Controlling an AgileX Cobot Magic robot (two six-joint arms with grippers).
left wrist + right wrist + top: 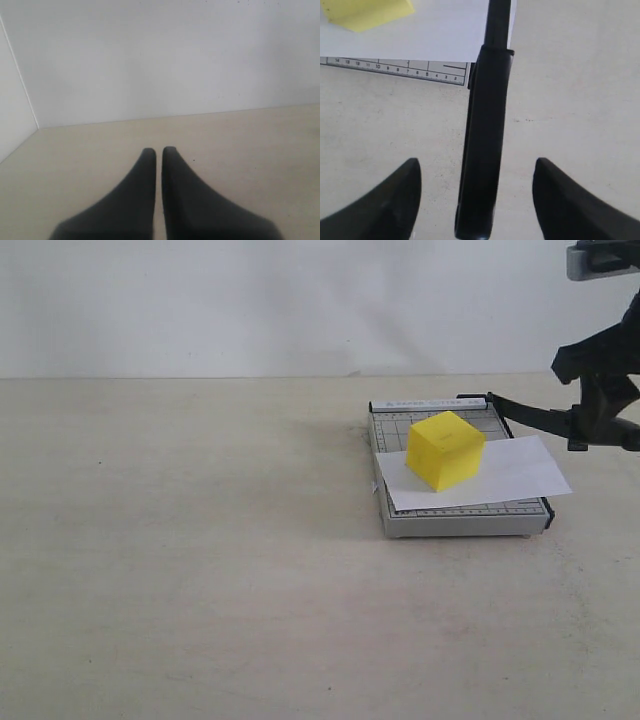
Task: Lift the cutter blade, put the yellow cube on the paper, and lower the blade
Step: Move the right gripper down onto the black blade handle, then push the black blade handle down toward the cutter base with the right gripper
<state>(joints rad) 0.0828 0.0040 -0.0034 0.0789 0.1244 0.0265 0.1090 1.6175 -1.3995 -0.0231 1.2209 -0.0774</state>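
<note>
The yellow cube (pixel 445 449) sits on the white paper (pixel 520 472), which lies across the grey trimmer (pixel 460 520) and overhangs its right side. The cutter blade (pixel 535 415) stands raised from its rear hinge, slanting out to the right. My right gripper (pixel 600 430) is at its handle end. In the right wrist view the thick black handle (pixel 485 150) runs between my right gripper's (pixel 476 162) open fingers, with a gap on each side. The cube's corner (pixel 367 12) and the paper (pixel 445 30) show beyond it. My left gripper (pixel 159 150) is shut on nothing, over bare table.
The trimmer's ruler edge (pixel 395 67) shows under the paper. The beige table (pixel 200 540) stretches left and forward of the trimmer. A white wall (pixel 300 300) stands behind it. My left arm is out of the exterior view.
</note>
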